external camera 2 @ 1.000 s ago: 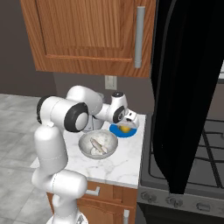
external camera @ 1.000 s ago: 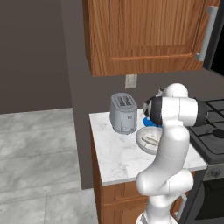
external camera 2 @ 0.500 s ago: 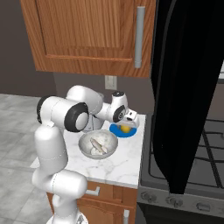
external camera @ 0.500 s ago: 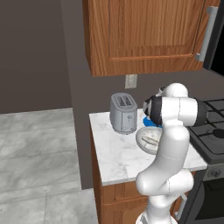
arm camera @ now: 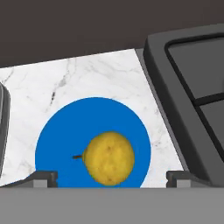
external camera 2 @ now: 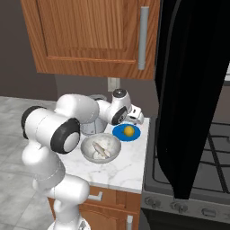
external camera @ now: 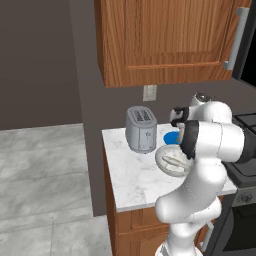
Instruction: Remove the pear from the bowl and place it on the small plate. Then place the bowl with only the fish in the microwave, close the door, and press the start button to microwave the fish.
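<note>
The yellow pear (arm camera: 108,158) lies on the small blue plate (arm camera: 65,131), a little toward its near side. My gripper (arm camera: 111,177) hangs open just above it, one dark fingertip on each side and apart from the fruit. From the right base view the gripper (external camera 2: 134,117) hovers over the plate (external camera 2: 119,133) with the pear (external camera 2: 129,130). The pale bowl (external camera 2: 85,146) sits in front of the plate, and the silvery fish (external camera 2: 101,150) lies in it. The microwave's glossy black door (external camera 2: 188,90) stands swung open at the right.
A grey toaster (external camera: 141,129) stands at the back of the marble counter (external camera: 130,180), left of the bowl (external camera: 170,161). The black stove (external camera 2: 206,148) borders the counter on the right. Wooden cabinets (external camera 2: 90,36) hang overhead.
</note>
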You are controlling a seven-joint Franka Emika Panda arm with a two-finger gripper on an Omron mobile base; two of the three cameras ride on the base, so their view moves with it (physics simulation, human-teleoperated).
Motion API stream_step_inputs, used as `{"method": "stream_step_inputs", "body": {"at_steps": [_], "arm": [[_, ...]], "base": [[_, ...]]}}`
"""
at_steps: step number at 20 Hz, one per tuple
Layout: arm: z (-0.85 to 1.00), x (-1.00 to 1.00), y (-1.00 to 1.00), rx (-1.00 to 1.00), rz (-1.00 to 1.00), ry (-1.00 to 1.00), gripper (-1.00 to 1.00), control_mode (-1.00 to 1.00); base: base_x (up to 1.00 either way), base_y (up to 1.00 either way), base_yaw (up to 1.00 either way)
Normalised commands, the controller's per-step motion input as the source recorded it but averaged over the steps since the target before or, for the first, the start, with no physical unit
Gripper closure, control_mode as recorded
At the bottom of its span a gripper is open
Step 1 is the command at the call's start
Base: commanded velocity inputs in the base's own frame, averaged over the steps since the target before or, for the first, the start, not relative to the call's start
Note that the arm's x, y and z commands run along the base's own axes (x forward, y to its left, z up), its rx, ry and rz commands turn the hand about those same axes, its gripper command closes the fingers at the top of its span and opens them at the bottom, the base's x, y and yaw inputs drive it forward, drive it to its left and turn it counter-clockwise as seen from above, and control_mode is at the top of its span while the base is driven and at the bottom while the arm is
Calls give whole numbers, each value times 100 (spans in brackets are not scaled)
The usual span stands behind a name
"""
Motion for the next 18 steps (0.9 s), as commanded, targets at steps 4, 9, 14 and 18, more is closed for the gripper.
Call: {"method": "stream_step_inputs", "body": {"at_steps": [4, 9, 14, 18], "arm": [[51, -95, 23, 0, 0, -18, -100, -100], [32, -92, 46, 1, 4, 0, -100, -100], [14, -98, 21, 5, 3, 0, -100, -100], [0, -99, 0, 12, 2, 0, -100, -100]], "base": [[0, 0, 0], [0, 0, 0], [0, 0, 0], [0, 0, 0]]}}
